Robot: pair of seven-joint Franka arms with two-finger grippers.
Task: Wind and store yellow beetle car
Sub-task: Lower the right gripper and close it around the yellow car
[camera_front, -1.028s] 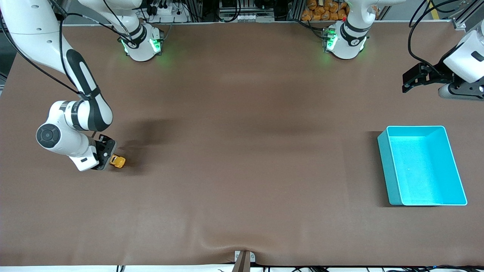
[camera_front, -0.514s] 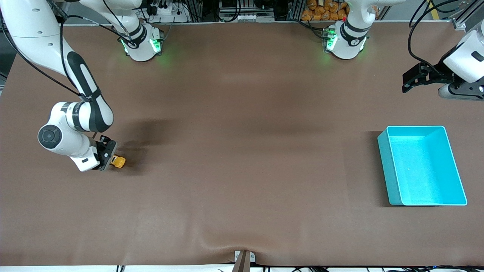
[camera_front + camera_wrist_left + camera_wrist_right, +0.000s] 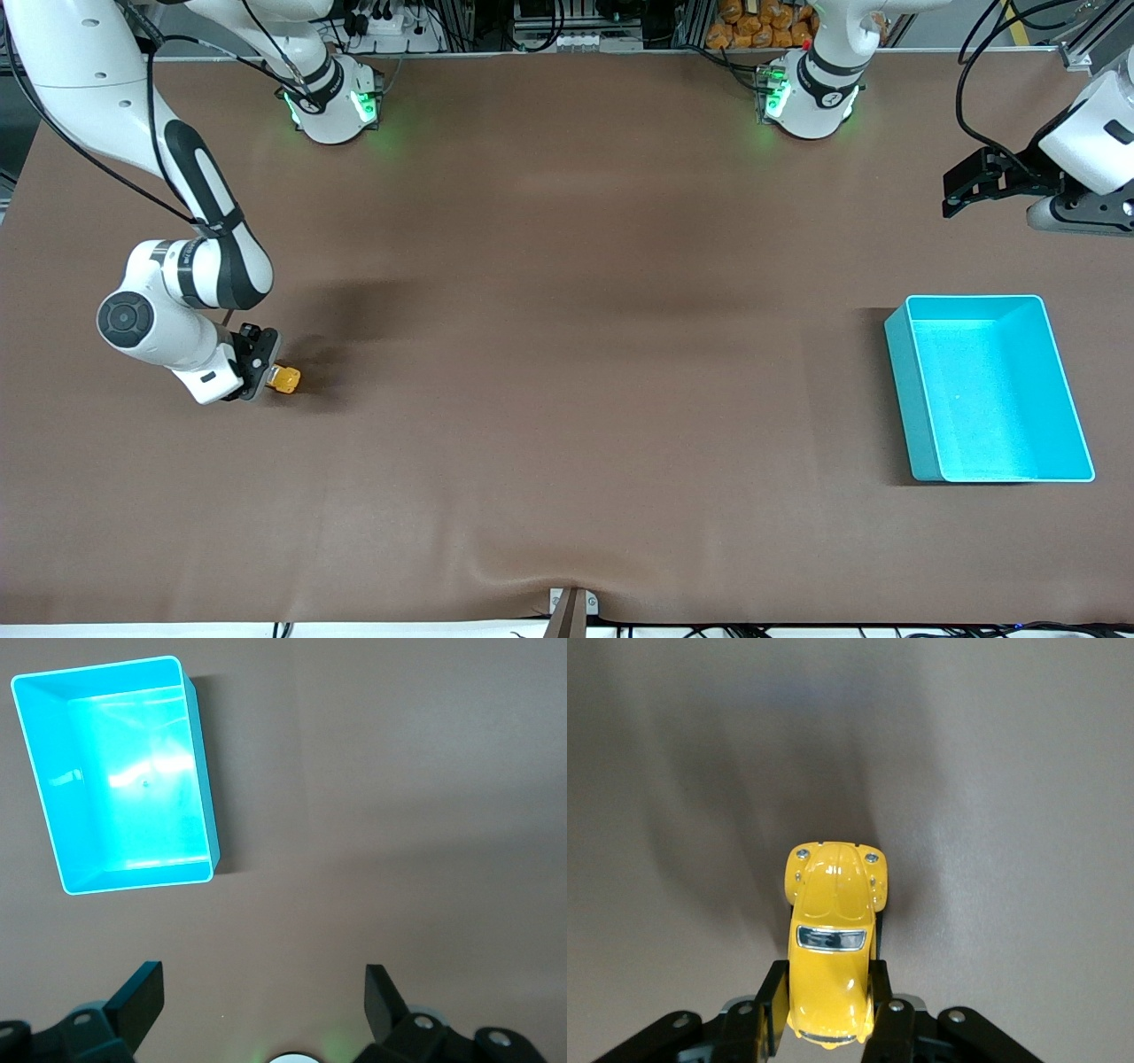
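Observation:
The yellow beetle car [image 3: 284,380] is a tiny orange-yellow toy on the brown table near the right arm's end. In the right wrist view the yellow beetle car [image 3: 831,939] sits between the two black fingers, which press its rear sides. My right gripper [image 3: 266,375] is shut on it, low at the table; in the right wrist view the gripper [image 3: 826,1003] holds the car's rear half. My left gripper [image 3: 961,190] is open and empty, held up near the left arm's end; its fingers [image 3: 140,1001] stand wide apart. The arm waits.
A turquoise bin [image 3: 896,354] stands open and empty near the left arm's end, nearer the front camera than the left gripper. It also shows in the left wrist view [image 3: 200,771]. The brown mat has a wrinkle [image 3: 532,567] at its front edge.
My right gripper has shifted slightly and closed on the car. The left arm has not moved.

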